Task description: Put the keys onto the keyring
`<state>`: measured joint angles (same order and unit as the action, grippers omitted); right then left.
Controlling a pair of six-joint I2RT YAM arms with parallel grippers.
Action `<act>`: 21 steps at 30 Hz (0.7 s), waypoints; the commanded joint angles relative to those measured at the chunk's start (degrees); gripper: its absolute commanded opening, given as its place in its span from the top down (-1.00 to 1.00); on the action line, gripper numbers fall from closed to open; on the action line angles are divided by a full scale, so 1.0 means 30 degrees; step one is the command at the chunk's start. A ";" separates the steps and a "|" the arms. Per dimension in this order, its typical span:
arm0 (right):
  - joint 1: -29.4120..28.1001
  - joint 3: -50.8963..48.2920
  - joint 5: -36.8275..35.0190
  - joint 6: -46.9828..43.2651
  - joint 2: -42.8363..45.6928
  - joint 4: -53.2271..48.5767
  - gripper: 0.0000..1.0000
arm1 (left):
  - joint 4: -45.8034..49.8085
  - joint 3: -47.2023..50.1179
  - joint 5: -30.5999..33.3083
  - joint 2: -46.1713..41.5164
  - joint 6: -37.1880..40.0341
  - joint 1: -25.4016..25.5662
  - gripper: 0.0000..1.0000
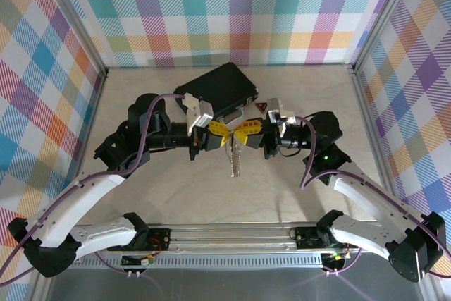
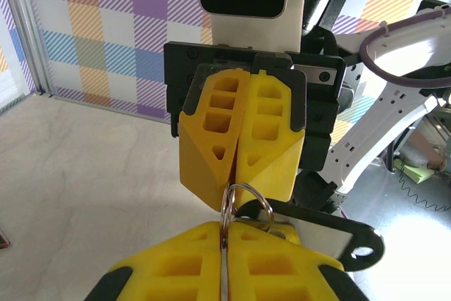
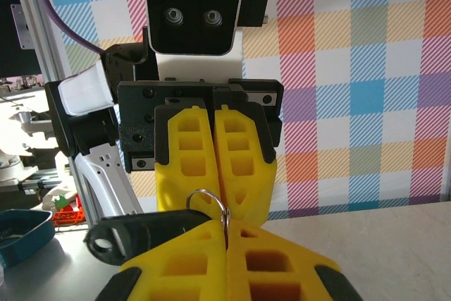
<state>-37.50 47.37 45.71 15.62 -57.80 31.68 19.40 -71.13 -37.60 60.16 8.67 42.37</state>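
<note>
Above mid-table my left gripper point(image 1: 220, 132) and right gripper point(image 1: 247, 130) meet tip to tip. Both are shut on the keyring point(image 2: 244, 204), a small silver split ring pinched edge-on between each pair of yellow fingers. In the left wrist view my left gripper point(image 2: 225, 228) grips the ring from below and the right gripper point(image 2: 237, 195) from above. The right wrist view has the right gripper point(image 3: 227, 223) clamped on the keyring point(image 3: 209, 199). A black-headed key point(image 3: 137, 236) hangs from the ring. Silver keys point(image 1: 233, 162) dangle below the grippers.
A black case point(image 1: 220, 88) lies on the table just behind the grippers. A small red-and-black triangle point(image 1: 261, 106) sits to its right. Checked walls close in the back and both sides. Both arms' purple cables arch over the work area.
</note>
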 commanded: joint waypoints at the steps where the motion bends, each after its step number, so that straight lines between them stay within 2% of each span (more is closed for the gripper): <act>1: -0.0101 0.0618 0.0254 -0.0415 0.0015 -0.0023 1.00 | -0.0198 -0.0612 0.0030 0.0087 0.0419 0.0402 0.74; 6: -0.0107 0.0615 0.0289 -0.0496 0.0107 -0.0087 1.00 | 0.0523 -0.0614 0.0739 -0.0298 0.1234 0.0390 0.59; 21: -0.0099 0.0818 0.0462 -0.0694 0.0107 -0.0641 1.00 | 0.1757 -0.1482 0.0904 -0.0074 0.2409 0.0452 0.71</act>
<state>-37.52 47.37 45.84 14.44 -57.80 28.80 23.64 -73.38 -34.81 60.16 14.26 43.07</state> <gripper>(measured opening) 0.044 0.145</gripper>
